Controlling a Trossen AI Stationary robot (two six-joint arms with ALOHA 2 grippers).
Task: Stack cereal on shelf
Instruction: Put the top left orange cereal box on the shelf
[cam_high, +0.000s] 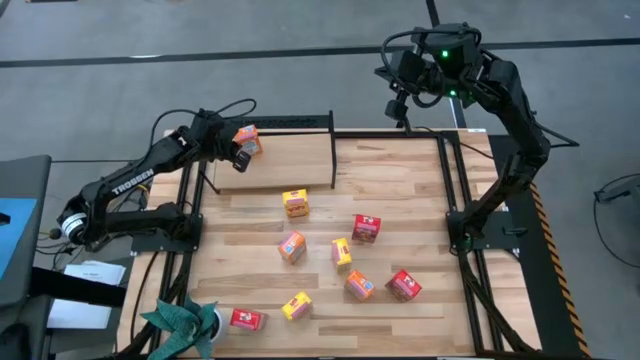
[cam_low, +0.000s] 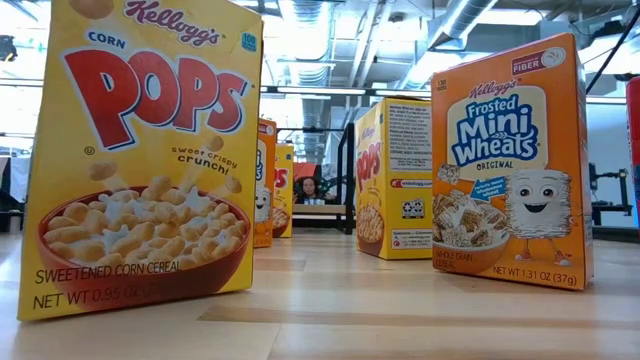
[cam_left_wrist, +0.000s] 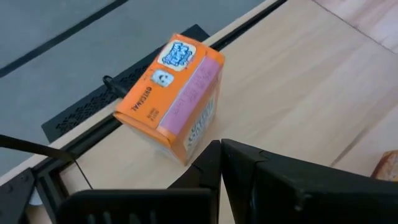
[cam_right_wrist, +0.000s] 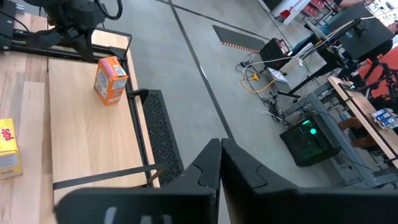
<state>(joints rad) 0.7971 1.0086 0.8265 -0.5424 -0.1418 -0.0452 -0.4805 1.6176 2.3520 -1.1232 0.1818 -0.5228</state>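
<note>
An orange cereal box (cam_high: 246, 138) stands at the far left corner of the shelf (cam_high: 290, 165), a light board in a black tube frame; it also shows in the left wrist view (cam_left_wrist: 171, 93) and the right wrist view (cam_right_wrist: 111, 79). My left gripper (cam_high: 238, 155) is shut, its tips (cam_left_wrist: 219, 155) right at the box's lower near corner. My right gripper (cam_high: 405, 105) hangs shut and empty, raised beyond the table's far right (cam_right_wrist: 221, 152). Several more cereal boxes stand loose on the table, among them a yellow one (cam_high: 295, 203) and a red one (cam_high: 366, 228). My left gripper's shut fingertips (cam_left_wrist: 211, 158) stand right beside the orange box's lower corner (cam_left_wrist: 186, 154), coming slanting down from the table's near-left side. I cannot tell whether they touch it. The box rests with its base on the shelf board.
Loose boxes fill the table's middle and near part: three yellow (cam_high: 341, 252), two orange (cam_high: 359, 285) and three red (cam_high: 404, 285). A teal leafy thing (cam_high: 185, 325) lies at the near left corner. The shelf board right of the orange box is bare.
</note>
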